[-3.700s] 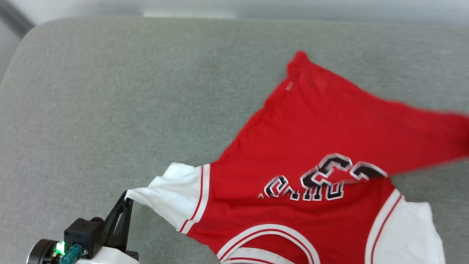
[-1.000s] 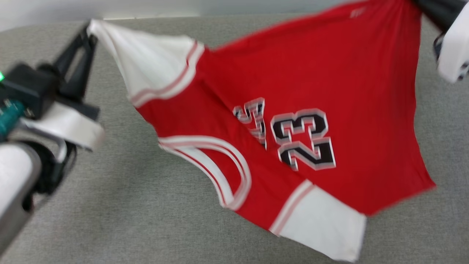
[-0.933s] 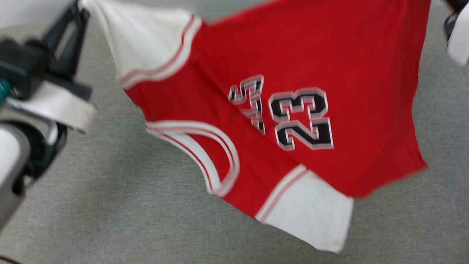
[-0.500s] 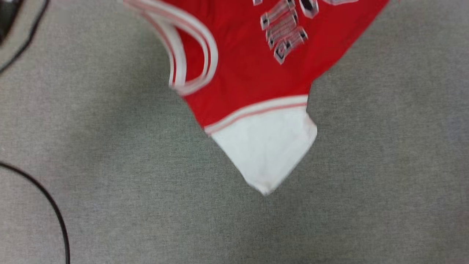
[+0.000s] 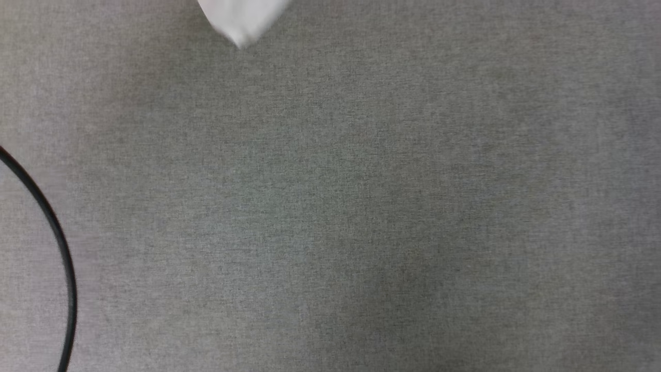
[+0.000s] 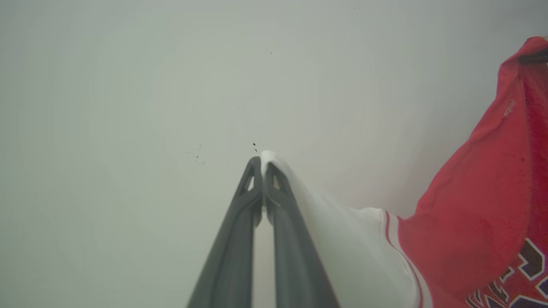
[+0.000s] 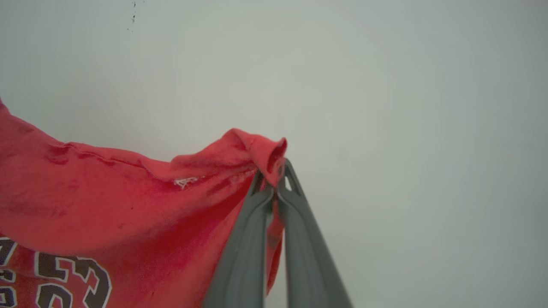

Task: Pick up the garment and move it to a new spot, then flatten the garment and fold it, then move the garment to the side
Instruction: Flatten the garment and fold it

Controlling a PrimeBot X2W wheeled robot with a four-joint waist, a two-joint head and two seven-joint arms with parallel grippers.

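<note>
Garment (image 5: 242, 20) is slipping out of my head view. A second ago the whole red face with its number was stretching across it. Half a second ago the lower white sleeve was dangling mid-picture, and now just that sleeve's tip is poking in at the top edge. My head is swinging too, since a black cable (image 5: 57, 243) is now curving in at the left over the grey worktop (image 5: 361, 206), so I'm not reading all of that as cloth moving.

My left end effector (image 6: 262, 164) is staying clamped on the corner of the other white sleeve, fingers pressed together on it, against a pale wall (image 6: 128, 85). My right end effector (image 7: 277, 171) is pinching a bunched red corner just as tightly. Between them the garment is hanging, its printed face sagging below.

I'm judging the pick-up done and the carry to a new spot under way, as no cloth is resting on the stretch of worktop I'm seeing. Laying down, flattening, folding and moving aside are all still waiting.
</note>
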